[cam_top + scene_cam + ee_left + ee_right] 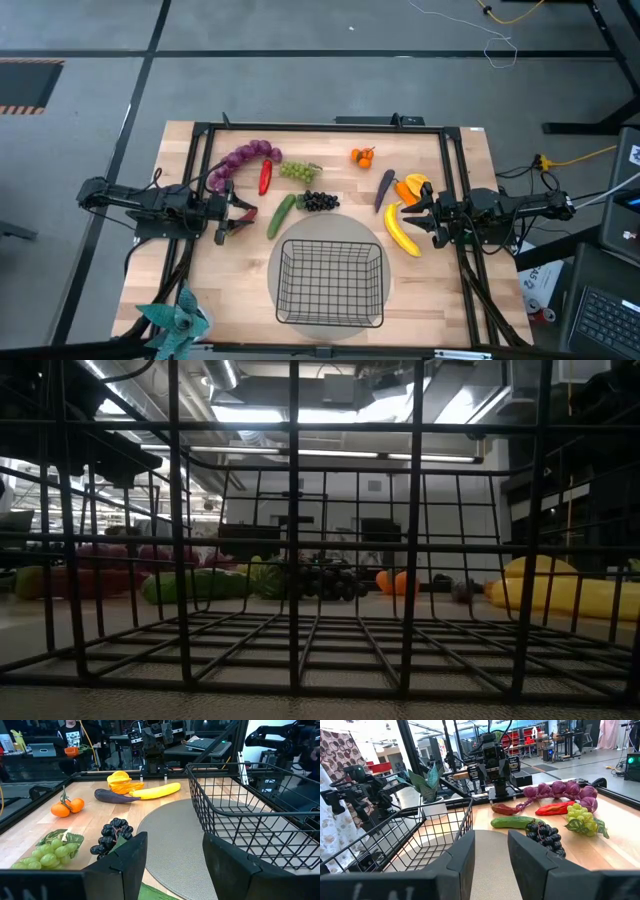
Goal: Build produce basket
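We see both arms stretched low, facing each other: left gripper at left side, fingers parted; right gripper at right side, fingers parted, nothing held.

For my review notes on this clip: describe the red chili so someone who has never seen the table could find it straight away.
Start at the black wire-mesh basket on the round grey mat at the wooden table's near edge, then look toward the far left part of the table. There the small glossy red chili lies between the curved string of purple onions and the green grapes, the only red, slim, pointed item.
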Controlling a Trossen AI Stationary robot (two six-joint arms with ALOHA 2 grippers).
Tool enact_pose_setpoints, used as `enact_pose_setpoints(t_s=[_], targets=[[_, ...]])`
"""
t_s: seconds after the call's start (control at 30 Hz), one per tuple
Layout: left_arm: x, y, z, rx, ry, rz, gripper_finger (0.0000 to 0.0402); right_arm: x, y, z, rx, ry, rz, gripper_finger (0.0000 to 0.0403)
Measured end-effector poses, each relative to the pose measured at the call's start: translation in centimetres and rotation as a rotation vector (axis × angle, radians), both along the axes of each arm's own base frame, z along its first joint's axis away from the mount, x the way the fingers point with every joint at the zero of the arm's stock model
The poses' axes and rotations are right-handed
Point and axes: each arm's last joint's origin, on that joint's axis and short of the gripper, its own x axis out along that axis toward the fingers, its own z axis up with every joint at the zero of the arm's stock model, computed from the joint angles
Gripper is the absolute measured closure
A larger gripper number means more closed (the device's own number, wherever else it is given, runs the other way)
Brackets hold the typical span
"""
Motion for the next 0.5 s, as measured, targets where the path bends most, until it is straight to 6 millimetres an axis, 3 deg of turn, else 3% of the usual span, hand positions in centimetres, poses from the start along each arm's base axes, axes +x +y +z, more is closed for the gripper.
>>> enact_pose_setpoints(t_s=[0.5], targets=[[0.00,0.00,-0.01,0.000,0.000,0.000,0.0214,0.00,-0.02,0.16,0.001,-0.017,-0.008,0.0283]])
